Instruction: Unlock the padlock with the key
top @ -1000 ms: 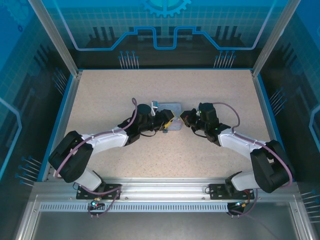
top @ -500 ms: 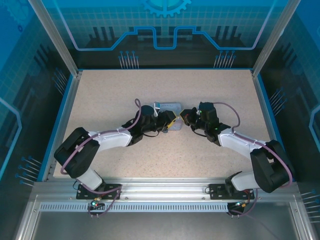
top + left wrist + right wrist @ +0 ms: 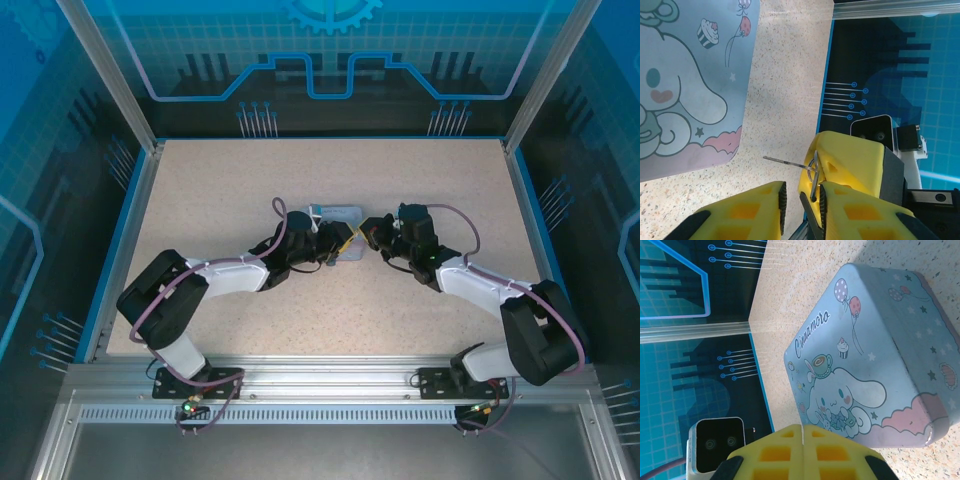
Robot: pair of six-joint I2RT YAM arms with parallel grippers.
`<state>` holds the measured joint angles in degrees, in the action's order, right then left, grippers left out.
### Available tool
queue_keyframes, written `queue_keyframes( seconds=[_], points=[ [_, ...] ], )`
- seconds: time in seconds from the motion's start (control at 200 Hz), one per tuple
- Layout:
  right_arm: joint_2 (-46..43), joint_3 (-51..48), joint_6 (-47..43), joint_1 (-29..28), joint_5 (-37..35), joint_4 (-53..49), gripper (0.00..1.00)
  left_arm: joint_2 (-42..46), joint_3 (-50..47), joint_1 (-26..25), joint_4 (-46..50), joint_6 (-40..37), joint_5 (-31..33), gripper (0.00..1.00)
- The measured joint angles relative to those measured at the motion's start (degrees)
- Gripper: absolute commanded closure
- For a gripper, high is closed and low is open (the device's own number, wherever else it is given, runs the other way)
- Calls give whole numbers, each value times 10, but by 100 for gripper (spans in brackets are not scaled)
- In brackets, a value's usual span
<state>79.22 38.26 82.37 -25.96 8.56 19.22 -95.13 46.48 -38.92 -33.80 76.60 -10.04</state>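
Beside the tin (image 3: pixel 690 100), right tool (image 3: pixel 803 429) clenches the key (image 3: pixel 785 162) (shaft pointing at tin).

The top camera sits high behind the 2 arm bases (image 3: pixel 196 381) and looks down and forward over the whole table (image 3: pixel 230 180) from afar. The left wrist camera (image 3: pixel 715 445) rides close behind the left gripper (image 3: pixel 792 202) and looks past its fingers, low along the tabletop. The tin (image 3: pixel 685 85) lies ahead-left of them and the right gripper (image 3: pixel 850 160) is just beyond. The right wrist camera (image 3: pixel 874 132) is equally close and looks past its own fingers at the tin. All 3 views share the tin, and the 2 wrist views face each other.
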Motion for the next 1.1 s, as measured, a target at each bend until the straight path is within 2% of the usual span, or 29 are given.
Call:
queue_keyframes(
  seconds=[0.29, 0.745, 0.8, 0.815, 0.82, 0.835, 0.84, 0.85, 0.89, 0.945, 1.101],
  points=[
    [0, 0, 2, 0, 0, 2, 100, -5, 8, 0, -10, 0, 4, 82],
    [0, -7, 2, 0, -3, 14, 100, -6, 10, 0, -10, 0, 9, 100],
    [0, -7, 2, 0, -2, 14, 78, -6, 10, 0, -10, 0, 8, 100],
    [0, -7, 2, 1, -2, 14, 66, -6, 10, 0, -10, 0, 8, 100],
    [0, -7, 2, 1, -2, 14, 66, -6, 10, 0, -10, 0, 8, 100],
    [0, -7, 1, 1, -1, 14, 54, -6, 10, 0, -10, 0, 8, 100],
    [0, -7, 1, 1, -1, 14, 54, -6, 10, 0, -10, 0, 8, 100],
    [-1, -7, -1, 2, 0, 14, 46, -6, 10, 0, -10, 0, 8, 100],
    [-3, -7, -5, 4, 5, 10, 35, -6, 11, 0, -10, 0, 8, 100],
    [-13, -7, -17, 12, 13, 0, 29, -6, 14, 3, -8, -3, 0, 100],
    [-56, -8, -76, 72, 62, -18, 28, -6, 26, 31, -7, -22, -58, 100]
  ],
)
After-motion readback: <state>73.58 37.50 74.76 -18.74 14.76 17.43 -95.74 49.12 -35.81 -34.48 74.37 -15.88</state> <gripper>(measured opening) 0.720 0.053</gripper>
